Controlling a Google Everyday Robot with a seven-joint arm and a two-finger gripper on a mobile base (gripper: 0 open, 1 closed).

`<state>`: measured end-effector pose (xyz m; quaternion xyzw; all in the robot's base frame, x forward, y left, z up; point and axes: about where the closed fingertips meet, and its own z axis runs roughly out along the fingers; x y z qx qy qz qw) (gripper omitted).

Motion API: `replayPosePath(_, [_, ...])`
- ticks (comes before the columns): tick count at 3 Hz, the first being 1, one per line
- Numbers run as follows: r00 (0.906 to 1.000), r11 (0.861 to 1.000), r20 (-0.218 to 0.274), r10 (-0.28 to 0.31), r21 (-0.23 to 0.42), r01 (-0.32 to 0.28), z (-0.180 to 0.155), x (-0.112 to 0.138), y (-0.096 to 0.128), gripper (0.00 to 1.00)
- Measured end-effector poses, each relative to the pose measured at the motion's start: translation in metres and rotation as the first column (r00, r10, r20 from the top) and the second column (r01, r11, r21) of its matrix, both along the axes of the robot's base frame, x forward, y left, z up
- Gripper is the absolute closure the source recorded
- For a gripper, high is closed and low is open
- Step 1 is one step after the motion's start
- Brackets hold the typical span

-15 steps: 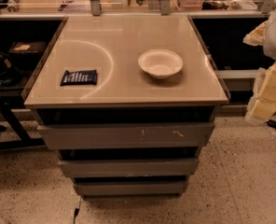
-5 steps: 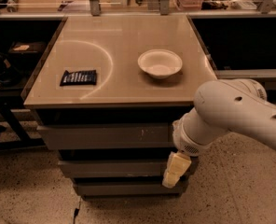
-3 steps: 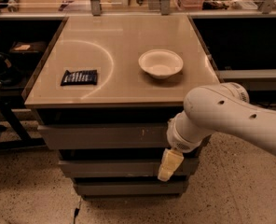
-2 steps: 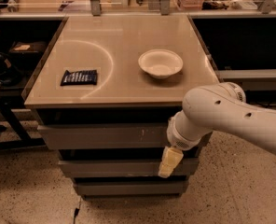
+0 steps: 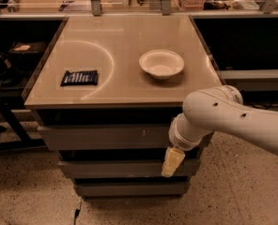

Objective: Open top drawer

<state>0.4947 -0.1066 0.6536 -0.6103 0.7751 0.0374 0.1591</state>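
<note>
The top drawer (image 5: 101, 137) is the widest grey flat panel just under the tan tabletop, with small pale scuff marks right of centre. It sits closed, flush with the cabinet front. My white arm comes in from the right and crosses the cabinet's right front corner. My gripper (image 5: 172, 161) hangs pale yellow below the wrist, in front of the second drawer (image 5: 111, 168), just under the top drawer's right end. It holds nothing that I can see.
A white bowl (image 5: 161, 63) and a dark snack packet (image 5: 79, 77) lie on the tabletop (image 5: 125, 36). A third drawer (image 5: 129, 188) is lowest. Dark shelving and a stand are at the left; speckled floor surrounds the cabinet.
My arm swung in from the right edge to the cabinet front, then shifted a little left. In the last half second it hardly moved. The drawer has not moved.
</note>
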Motion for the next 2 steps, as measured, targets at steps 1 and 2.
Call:
replayPosePath(1, [1.0, 1.0, -0.008, 0.004, -0.007, -0.004, -0.0109, 0.0034, -0.0043, 0.0])
replayPosePath(2, [0.9991, 1.0, -0.037, 0.02, -0.005, -0.021, -0.0172, -0.0052, -0.0039, 0.0])
